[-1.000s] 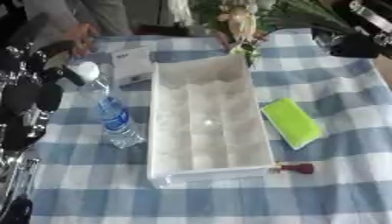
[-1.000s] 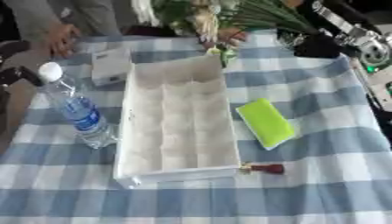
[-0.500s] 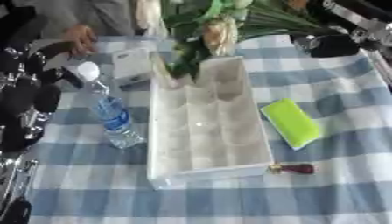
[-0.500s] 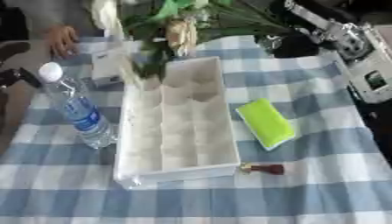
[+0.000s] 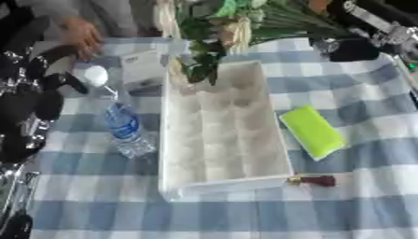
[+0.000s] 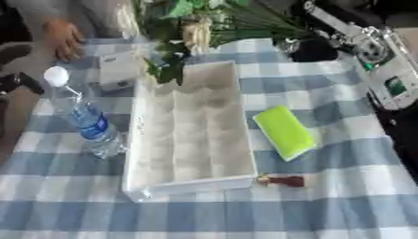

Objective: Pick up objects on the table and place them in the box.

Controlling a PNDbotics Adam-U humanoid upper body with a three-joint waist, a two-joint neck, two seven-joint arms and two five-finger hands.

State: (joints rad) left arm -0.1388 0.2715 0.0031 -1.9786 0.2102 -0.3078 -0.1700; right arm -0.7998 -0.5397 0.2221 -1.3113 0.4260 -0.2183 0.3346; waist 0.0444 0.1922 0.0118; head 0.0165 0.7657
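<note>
Flower bunch (image 5: 216, 32): green leaves and pale blooms, positioned above the far end of the box (image 5: 167, 140), with stems running up and to the right toward the right hand (image 5: 352, 49). Right hand: black, at the far right, entering from the upper right corner, just beside the stem ends. Closed on the stems.

Left hand (image 5: 32, 100): dark shape at the left edge, beside the bottle (image 5: 122, 123). Open.

Box: white, long, divided into rows of compartments, lying in the centre of the worktop (image 5: 204, 214) with its long side running near to far. Compartments showing nothing inside; lowest leaves of the bunch overlapping the far left corner.

Bottle: clear plastic, white cap, blue label, just left of the box.

Sponge (image 5: 312, 131): yellow-green, rectangular, flat on the worktop to the right of the box, apart from it.

Small red-brown object (image 5: 316, 180): on the worktop just beside the near right corner of the box.

Small white carton (image 5: 143, 70): far left, beyond the bottle.

Worktop: covered with a blue and white checked cloth.
</note>
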